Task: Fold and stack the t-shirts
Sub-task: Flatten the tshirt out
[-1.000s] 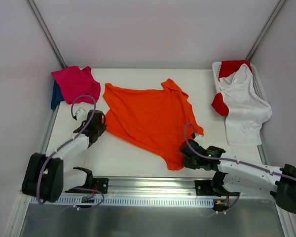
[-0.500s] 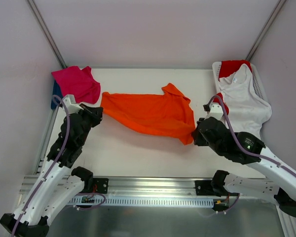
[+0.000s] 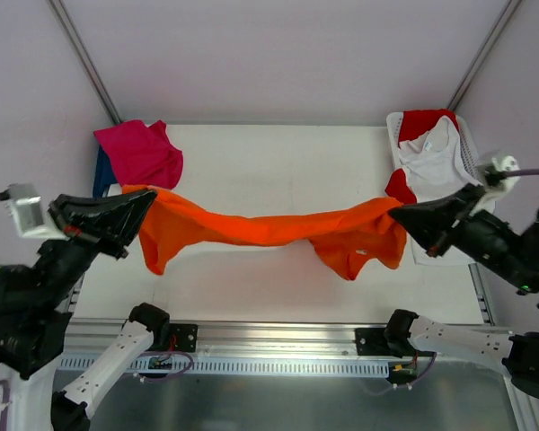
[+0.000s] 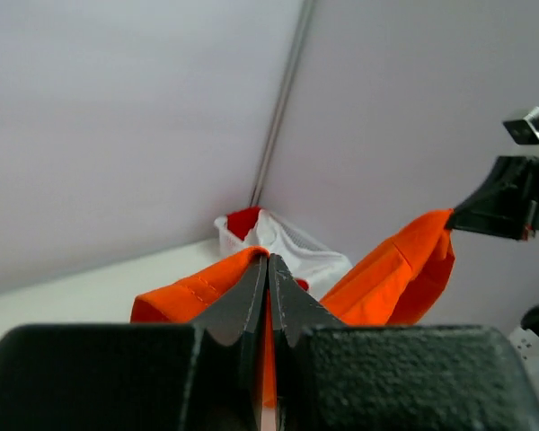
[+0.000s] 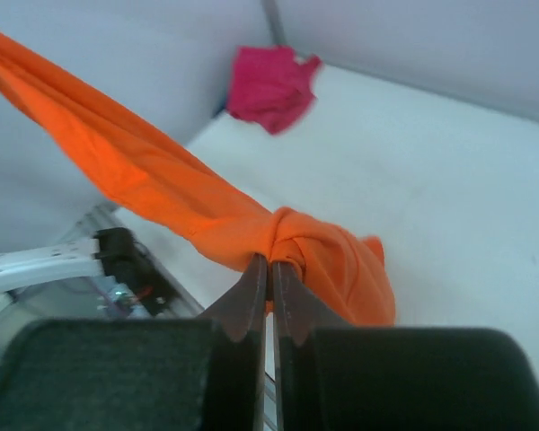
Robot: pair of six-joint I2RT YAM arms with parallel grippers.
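Now, with left gripper [image 3: 146,194] and right gripper [image 3: 398,214] each clamped on an end of the orange t-shirt [image 3: 269,230] strung sagging above the table [image 3: 269,157], pull evenly apart, then lower it flat, minding the bunched right end

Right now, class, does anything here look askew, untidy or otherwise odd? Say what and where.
The orange t-shirt hangs bunched like a rope between the left pincer and right pincer, sagging mid-air instead of lying flat. The white t-shirt spills over the basket rim at far right.

The white table [image 3: 278,153] carries a magenta t-shirt [image 3: 139,151] far left and a white basket [image 3: 472,154] far right.
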